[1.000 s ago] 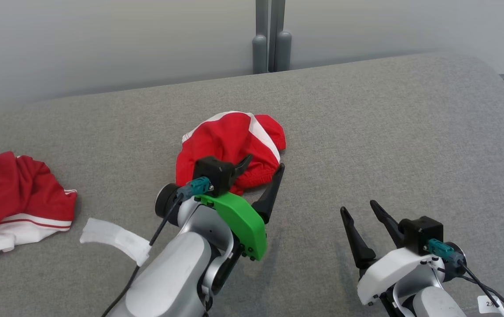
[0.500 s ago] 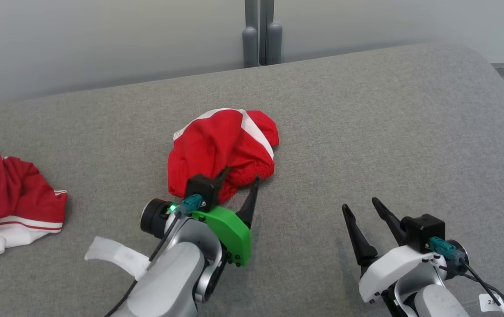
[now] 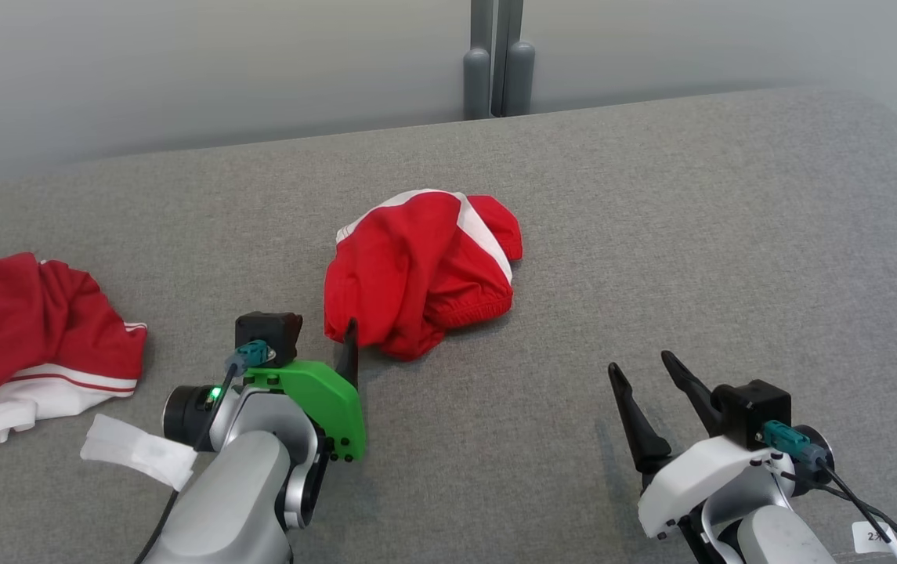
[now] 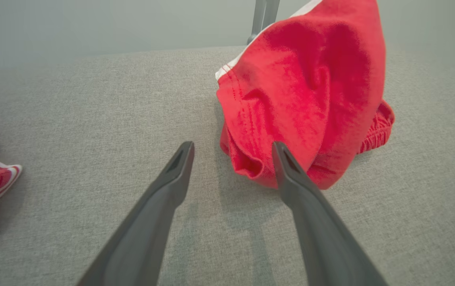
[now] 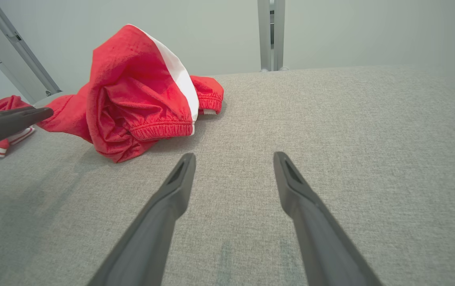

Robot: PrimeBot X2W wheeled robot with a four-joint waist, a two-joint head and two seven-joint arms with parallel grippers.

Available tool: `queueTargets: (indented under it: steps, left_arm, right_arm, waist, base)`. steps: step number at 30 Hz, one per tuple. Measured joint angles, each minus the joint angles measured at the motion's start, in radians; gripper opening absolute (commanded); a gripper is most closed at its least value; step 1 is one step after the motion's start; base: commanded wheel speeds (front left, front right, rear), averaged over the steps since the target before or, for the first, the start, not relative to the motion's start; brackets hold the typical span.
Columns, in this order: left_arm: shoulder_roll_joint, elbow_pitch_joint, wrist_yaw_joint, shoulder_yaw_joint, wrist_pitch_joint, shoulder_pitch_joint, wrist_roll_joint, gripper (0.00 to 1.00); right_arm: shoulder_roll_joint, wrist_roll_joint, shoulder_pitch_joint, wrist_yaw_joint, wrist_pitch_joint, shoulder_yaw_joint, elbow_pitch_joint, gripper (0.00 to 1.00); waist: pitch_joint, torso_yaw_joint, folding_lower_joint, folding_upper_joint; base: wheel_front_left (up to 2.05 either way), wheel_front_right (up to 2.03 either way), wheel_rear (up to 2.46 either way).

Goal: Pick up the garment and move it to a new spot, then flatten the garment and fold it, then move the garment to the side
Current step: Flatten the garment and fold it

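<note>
Count: 2 red garments, 2 grippers, 2 grey posts, 1 white tag.

Garment (image 3: 417, 270): mid-surface, straight ahead of me, lying on the grey surface (image 3: 652, 235). It's crumpled into a heap, not flat. Red, with a white band running over the top and down the far-right side. A gathered elastic hem shows along the near-right edge. The cloth is folded over itself, with deep creases at the near-left corner.

Second garment (image 3: 33, 337): far left on the same surface, well apart from the first. Red with white striped trim, also bunched.

Left gripper (image 4: 233, 147): jaws apart, nothing between them. It sits low over the surface at the garment's near-left corner. In the left wrist view one of my fingers (image 4: 291, 174) overlaps the near hem; I can't tell if it touches.

Right gripper (image 3: 639, 363): jaws apart, holding nothing. It's at the lower right, over bare surface, well apart from the garment.

Posts (image 3: 499, 66): side by side behind the far edge, against the pale wall.

Tag (image 3: 139, 452): by my right forearm, near the front edge.
</note>
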Motion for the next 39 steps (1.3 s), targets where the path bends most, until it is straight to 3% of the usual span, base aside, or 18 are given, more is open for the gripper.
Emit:
queueTargets:
  steps: [4, 5, 6, 8, 12, 23, 32, 34, 39]
  left_arm:
    - [-0.013, 0.002, -0.025, 0.005, 0.021, 0.004, -0.028, 1.0]
    - [-0.016, 0.004, -0.025, 0.005, 0.029, 0.006, -0.034, 0.84]
    - [-0.017, 0.006, -0.026, 0.006, 0.03, 0.008, -0.038, 0.48]
    - [-0.016, 0.006, -0.03, 0.007, 0.026, 0.008, -0.04, 0.0]
    - [-0.016, 0.004, -0.03, 0.013, 0.003, 0.008, -0.04, 0.0]
    - [0.068, -0.087, 0.054, 0.068, -0.077, 0.132, -0.055, 0.0]
    - [0.113, -0.199, 0.091, 0.056, -0.058, 0.251, -0.056, 0.0]
    - [0.117, -0.213, 0.092, 0.054, -0.065, 0.262, -0.057, 1.0]
    - [0.123, -0.264, 0.074, 0.068, -0.149, 0.285, -0.053, 1.0]
  right_arm:
    - [0.0, 0.0, -0.002, 0.0, 0.0, 0.002, -0.001, 1.0]
    - [0.0, 0.0, -0.003, 0.0, 0.0, 0.003, -0.001, 1.0]
    - [0.0, 0.0, -0.005, 0.0, 0.0, 0.004, -0.001, 1.0]
    - [0.0, 0.0, -0.008, 0.0, 0.0, 0.004, -0.001, 1.0]
    - [0.0, 0.0, -0.008, 0.0, 0.0, 0.0, -0.001, 1.0]
    - [0.0, 0.0, 0.0, 0.0, 0.0, -0.012, 0.002, 1.0]
    - [0.0, 0.0, 0.007, 0.0, 0.001, -0.022, 0.005, 1.0]
    - [0.0, 0.0, 0.007, 0.0, 0.002, -0.02, 0.005, 1.0]
    - [0.0, 0.0, 0.01, 0.0, 0.009, -0.016, 0.007, 1.0]
  waist:
    - [0.007, 0.001, 0.0, 0.0001]
    - [0.008, 0.0, 0.0, 0.0]
    - [0.01, -0.001, 0.0, 0.0]
    - [0.012, -0.002, 0.0, 0.0]
    - [0.012, -0.001, 0.0, 0.0]
    - [0.004, 0.014, 0.0, 0.0]
    - [-0.004, 0.036, 0.0, 0.0]
    - [-0.008, 0.039, 0.0, 0.0]
    - [-0.02, 0.041, 0.0, 0.0]
  base:
    - [0.0, 0.0, 0.0]
    - [0.0, 0.0, 0.0]
    - [0.0, 0.0, 0.0]
    - [0.0, 0.0, 0.0]
    - [0.0, 0.0, 0.0]
    - [0.0, 0.0, 0.0]
    - [0.0, 0.0, 0.0]
    - [0.0, 0.0, 0.0]
    - [0.0, 0.0, 0.0]
